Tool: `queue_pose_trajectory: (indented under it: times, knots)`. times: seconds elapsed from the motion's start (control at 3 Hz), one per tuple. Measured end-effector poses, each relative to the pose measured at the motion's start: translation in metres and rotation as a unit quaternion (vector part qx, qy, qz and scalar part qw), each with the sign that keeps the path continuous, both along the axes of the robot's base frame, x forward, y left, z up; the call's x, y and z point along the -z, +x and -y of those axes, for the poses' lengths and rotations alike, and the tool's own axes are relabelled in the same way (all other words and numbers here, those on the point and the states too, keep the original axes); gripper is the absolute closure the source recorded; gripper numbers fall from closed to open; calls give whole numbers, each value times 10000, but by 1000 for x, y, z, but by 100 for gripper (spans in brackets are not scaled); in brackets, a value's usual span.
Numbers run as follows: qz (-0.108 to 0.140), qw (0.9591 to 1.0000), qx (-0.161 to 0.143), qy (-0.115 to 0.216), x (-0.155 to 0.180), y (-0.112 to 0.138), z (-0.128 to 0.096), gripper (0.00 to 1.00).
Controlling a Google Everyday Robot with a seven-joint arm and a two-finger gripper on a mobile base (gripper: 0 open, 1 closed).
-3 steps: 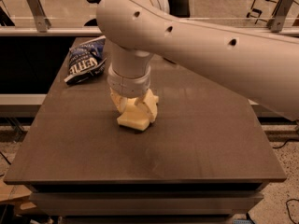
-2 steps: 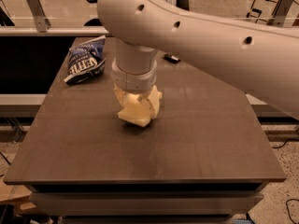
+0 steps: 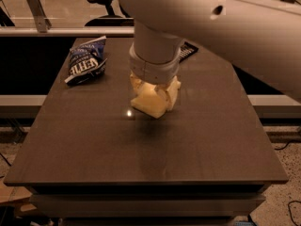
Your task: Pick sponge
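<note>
The pale yellow sponge (image 3: 146,105) hangs tilted a little above the dark table (image 3: 94,145), near its middle, with a shadow on the tabletop under it. My gripper (image 3: 156,95) comes straight down from the thick white arm and is shut on the sponge, its fingers pressed against the sponge's sides. The white wrist cuff hides the top of the sponge.
A blue crinkled chip bag (image 3: 87,62) lies at the table's back left. A small black wrapped bar (image 3: 187,51) lies at the back, right of the arm. A rail and a chair (image 3: 104,0) stand behind the table. The tabletop drops off at all edges.
The arm has risen and the sponge has come up off the tabletop with it. The chip bag and the black bar have not moved.
</note>
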State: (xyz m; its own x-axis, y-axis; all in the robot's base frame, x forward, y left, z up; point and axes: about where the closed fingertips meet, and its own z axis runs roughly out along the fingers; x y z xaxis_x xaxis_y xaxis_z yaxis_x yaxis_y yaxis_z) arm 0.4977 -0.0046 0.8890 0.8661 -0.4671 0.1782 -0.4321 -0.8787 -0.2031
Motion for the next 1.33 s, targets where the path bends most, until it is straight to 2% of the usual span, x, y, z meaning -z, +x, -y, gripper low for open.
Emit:
queue_pose_trajectory:
  times: [0.33, 0.67, 1.33]
  knots:
    - [163, 9998, 149, 15, -16, 0, 13, 100]
    - [326, 9990, 213, 237, -31, 2, 22, 100]
    - [597, 9927, 55, 1044, -58, 10, 28, 100]
